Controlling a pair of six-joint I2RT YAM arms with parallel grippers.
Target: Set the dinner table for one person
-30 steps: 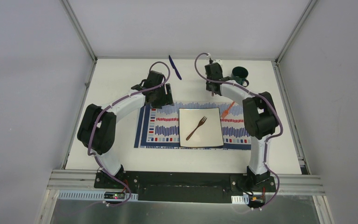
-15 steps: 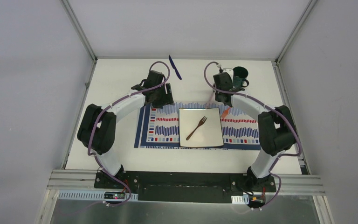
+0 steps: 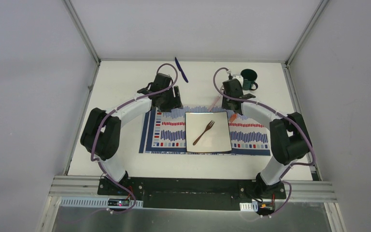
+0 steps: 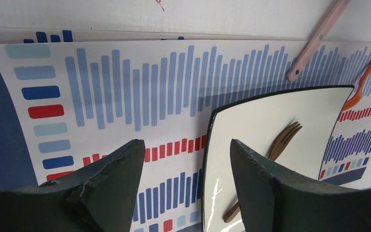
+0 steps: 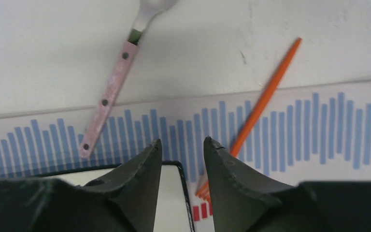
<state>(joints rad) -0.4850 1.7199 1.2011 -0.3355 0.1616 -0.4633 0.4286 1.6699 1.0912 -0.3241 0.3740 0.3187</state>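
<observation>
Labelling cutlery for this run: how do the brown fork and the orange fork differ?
Colour: the brown fork is dark, the orange fork bright. Place: the brown fork lies on the white plate; the orange fork lies beside it, tines on the placemat, handle on the dinner table. Direction: brown fork's tines point toward the far edge, orange fork's toward the near edge. Shared: both lie flat on a similar diagonal.

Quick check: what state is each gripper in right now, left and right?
Left gripper: open, holding nothing.
Right gripper: open with a narrow gap, holding nothing.
</observation>
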